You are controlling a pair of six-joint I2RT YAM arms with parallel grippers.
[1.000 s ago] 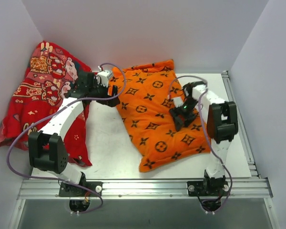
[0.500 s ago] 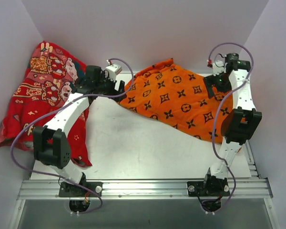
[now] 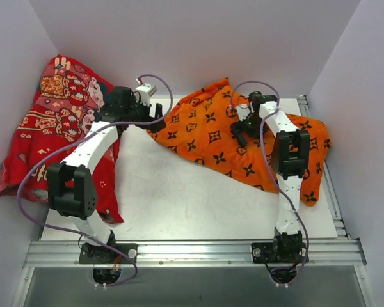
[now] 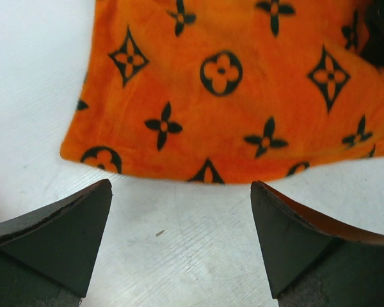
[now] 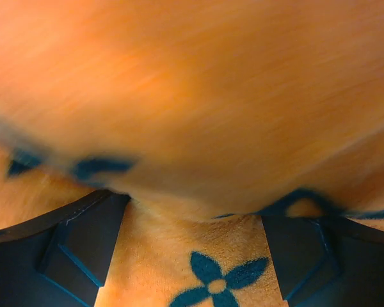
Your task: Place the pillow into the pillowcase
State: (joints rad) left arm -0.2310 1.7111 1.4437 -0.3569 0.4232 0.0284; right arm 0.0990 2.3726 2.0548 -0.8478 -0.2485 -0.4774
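The orange pillowcase (image 3: 205,137) with black flower motifs lies crumpled across the back right of the table, its right end hanging past the table's right edge. No cream pillow shows in any view. My left gripper (image 3: 157,121) is open and empty, well above the bare table just short of the pillowcase's left corner (image 4: 230,96); its fingers (image 4: 83,224) do not touch the cloth. My right gripper (image 3: 242,133) sits on the middle of the pillowcase, jaws wide apart, with orange cloth (image 5: 198,96) between and over its fingers (image 5: 83,249).
A red cartoon-printed cloth (image 3: 57,128) is heaped at the far left, under the left arm. The white table (image 3: 166,198) has walls close behind and on both sides. A metal rail (image 3: 336,211) runs along its right edge.
The right arm swung up to the far right corner, dragging the pillowcase right, then came back down onto its middle. The pillowcase now lies further right and crumpled. The left gripper stayed by its left corner.
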